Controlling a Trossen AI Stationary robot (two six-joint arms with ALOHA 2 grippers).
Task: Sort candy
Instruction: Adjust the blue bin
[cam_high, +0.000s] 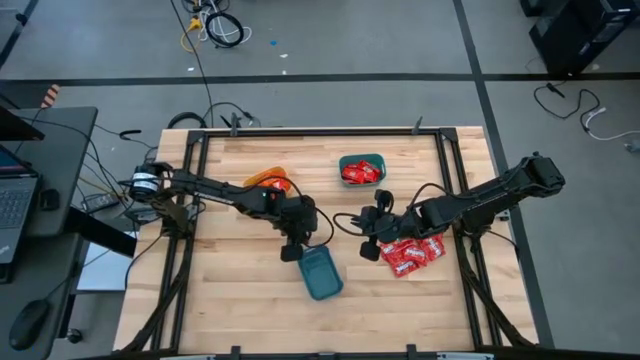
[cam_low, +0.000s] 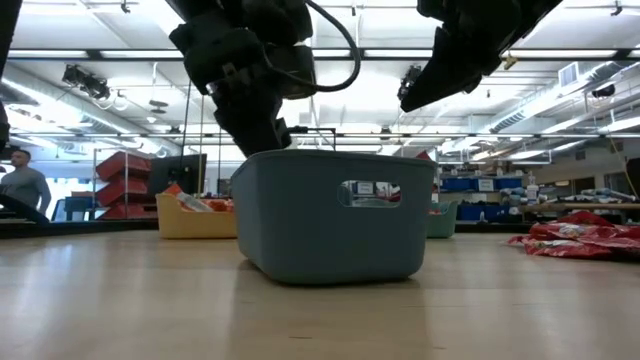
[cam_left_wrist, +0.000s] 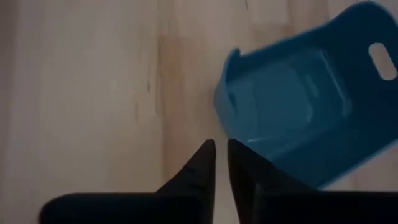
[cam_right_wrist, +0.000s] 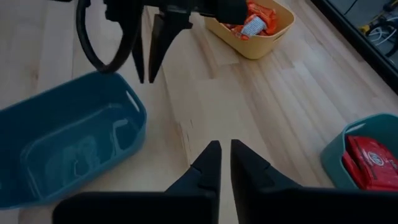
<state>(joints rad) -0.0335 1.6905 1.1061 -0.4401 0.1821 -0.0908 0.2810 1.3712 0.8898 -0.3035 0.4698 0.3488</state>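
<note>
**K:** Jaws on both arms are nearly together, a thin slit between them and nothing in it. Left gripper (cam_high: 291, 250) hangs just above the far end of the empty blue bin (cam_high: 322, 272); right gripper (cam_high: 368, 243) sits mid-tabletop between that bin and the loose candy pile (cam_high: 412, 253).

**M:** Where's the candy, biggest lot first?

**K:** Loose pile of red packets lies flat on the tabletop (cam_high: 240, 300), right beside the right gripper on its outer side and partly under that arm. Not between its jaws; they point away from it, toward the blue bin. Next, red packets in the teal bin (cam_high: 361, 170) at the far edge. Then orange-and-white ones in the yellow bin (cam_right_wrist: 256, 28) over by the left arm.

**M:** Handling?

**K:** My read: light, thin, soft wrappers, glossy so probably slippery. They overlap, so one pinch could lift two. Not fragile, a firm squeeze should be fine.

**M:** Grab point?

**K:** I'd take a packet at the pile's edge nearest the gripper, across its narrow width and near the middle so it doesn't swing. Jaws must open first. Can't tell from these views which packet lies on top.
</note>
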